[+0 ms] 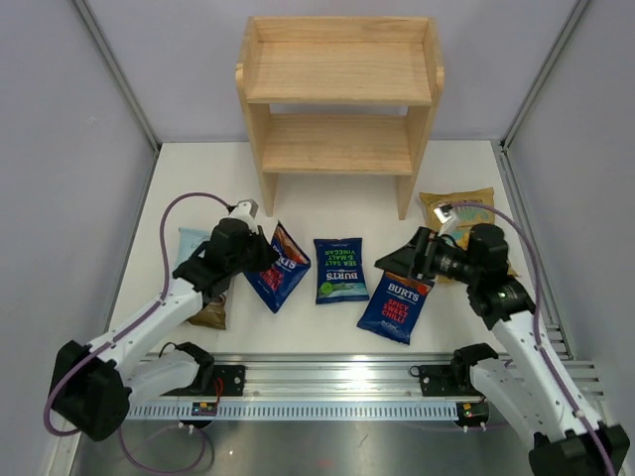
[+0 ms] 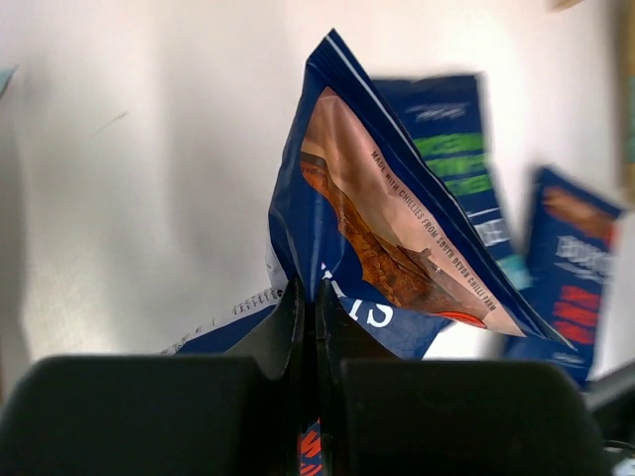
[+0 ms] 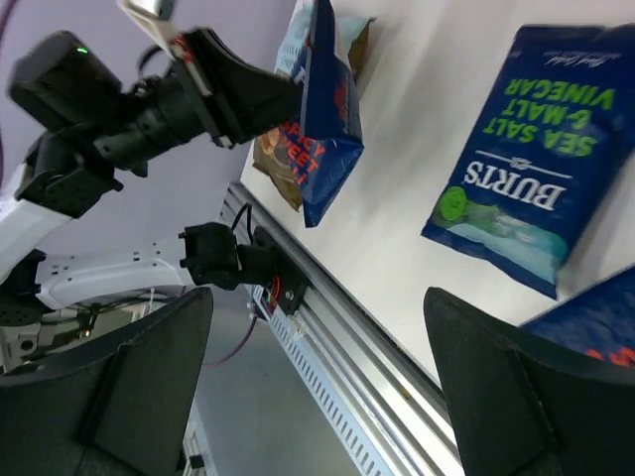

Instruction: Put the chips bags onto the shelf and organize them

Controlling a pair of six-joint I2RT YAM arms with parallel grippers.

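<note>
The light wooden shelf (image 1: 337, 94) stands at the back of the table, both tiers bare. My left gripper (image 1: 262, 254) (image 2: 308, 322) is shut on the edge of a dark-blue Burts bag with a red label (image 1: 282, 270) (image 2: 397, 228) (image 3: 325, 119), which hangs tilted in the air. A green-labelled Burts bag (image 1: 340, 270) (image 3: 536, 188) lies flat in the middle. Another red-labelled Burts bag (image 1: 397, 307) lies to its right, and my right gripper (image 1: 399, 262) (image 3: 317, 327) hovers open over its top edge, holding nothing. A pale blue-tan bag (image 1: 198, 283) lies partly under my left arm. A yellow bag (image 1: 458, 206) lies behind my right arm.
Grey walls close in the white table (image 1: 327, 193) on the left, right and back. A metal rail (image 1: 337, 382) (image 3: 377, 367) that carries both arm bases runs along the near edge. The shelf's front legs stand just behind the row of bags.
</note>
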